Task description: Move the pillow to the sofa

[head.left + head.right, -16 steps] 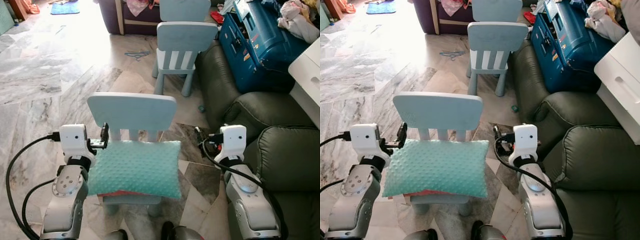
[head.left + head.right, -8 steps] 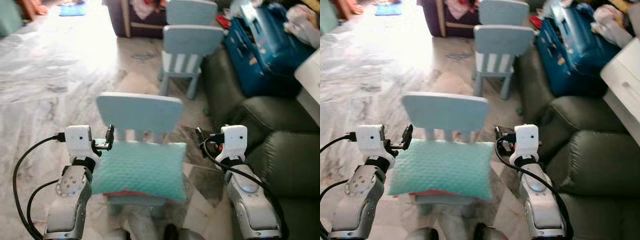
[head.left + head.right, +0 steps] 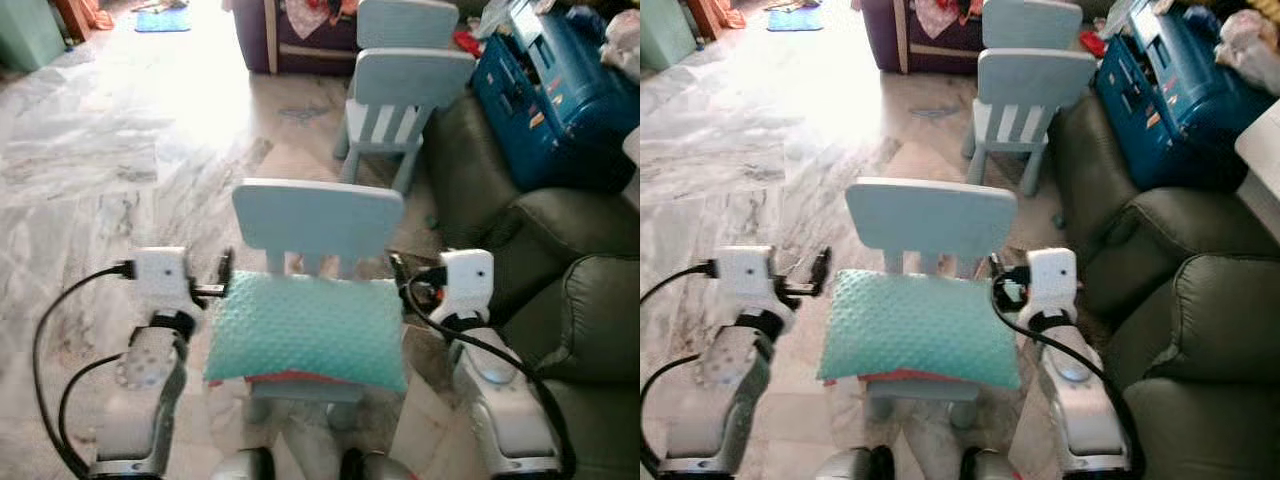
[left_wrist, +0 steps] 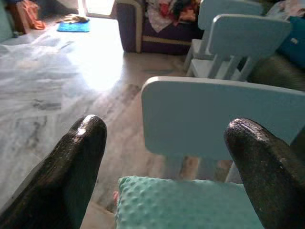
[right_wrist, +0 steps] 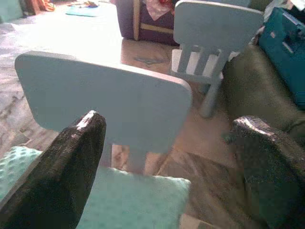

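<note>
A teal dimpled pillow (image 3: 305,331) lies on the seat of a small pale-blue chair (image 3: 318,217), its far edge against the chair's backrest, over a marble-patterned floor (image 3: 120,160). The left gripper (image 4: 167,157) hovers just off the pillow's left corner with fingers spread wide, while the right gripper (image 5: 167,157) hangs by the right corner, fingers likewise parted and holding nothing. A dark green sofa (image 3: 540,260) stands just to the right, bearing a blue case (image 3: 545,95); a second pale-blue chair (image 3: 400,100) stands beyond.
</note>
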`<state>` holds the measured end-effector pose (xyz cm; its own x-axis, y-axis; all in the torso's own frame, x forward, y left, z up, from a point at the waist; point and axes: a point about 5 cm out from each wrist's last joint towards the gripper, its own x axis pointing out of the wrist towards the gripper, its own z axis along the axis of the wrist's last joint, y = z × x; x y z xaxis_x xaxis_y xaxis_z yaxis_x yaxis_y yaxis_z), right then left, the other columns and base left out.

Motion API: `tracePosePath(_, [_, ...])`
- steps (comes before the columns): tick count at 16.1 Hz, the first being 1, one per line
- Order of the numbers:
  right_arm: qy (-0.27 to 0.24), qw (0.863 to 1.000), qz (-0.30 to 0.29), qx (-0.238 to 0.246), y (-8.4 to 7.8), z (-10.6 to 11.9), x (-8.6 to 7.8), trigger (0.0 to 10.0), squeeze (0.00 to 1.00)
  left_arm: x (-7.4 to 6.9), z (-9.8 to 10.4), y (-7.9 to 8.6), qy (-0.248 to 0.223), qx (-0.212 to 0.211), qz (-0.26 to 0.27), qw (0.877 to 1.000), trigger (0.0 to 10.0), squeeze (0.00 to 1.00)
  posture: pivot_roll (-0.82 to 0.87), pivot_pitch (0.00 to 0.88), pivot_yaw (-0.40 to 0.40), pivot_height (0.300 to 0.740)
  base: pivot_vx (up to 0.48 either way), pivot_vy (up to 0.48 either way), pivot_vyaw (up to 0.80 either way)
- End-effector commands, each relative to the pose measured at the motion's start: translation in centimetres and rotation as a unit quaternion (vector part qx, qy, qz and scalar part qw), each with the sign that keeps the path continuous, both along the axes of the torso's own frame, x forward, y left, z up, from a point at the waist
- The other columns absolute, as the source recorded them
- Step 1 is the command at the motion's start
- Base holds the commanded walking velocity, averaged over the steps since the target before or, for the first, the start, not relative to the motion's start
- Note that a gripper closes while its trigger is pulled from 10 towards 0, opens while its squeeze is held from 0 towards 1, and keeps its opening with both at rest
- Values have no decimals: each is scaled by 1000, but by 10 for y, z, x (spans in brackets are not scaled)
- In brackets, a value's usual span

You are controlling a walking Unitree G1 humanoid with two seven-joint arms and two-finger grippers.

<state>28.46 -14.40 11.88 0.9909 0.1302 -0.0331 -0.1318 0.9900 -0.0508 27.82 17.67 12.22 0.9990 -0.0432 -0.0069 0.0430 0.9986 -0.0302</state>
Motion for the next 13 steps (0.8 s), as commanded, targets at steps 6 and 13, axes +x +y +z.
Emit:
tracePosePath(6, [-7,1000,3,-2,2,2,1,10000,0,1,4,4,-5,-1,10,1000,10000,0,4,176,-60,740,0,0,0])
tracePosePath(13, [-16,1000,6,-3,2,5,3,10000,0,3,4,7,-4,-1,19,1000,10000,0,2,176,-62,740,0,0,0])
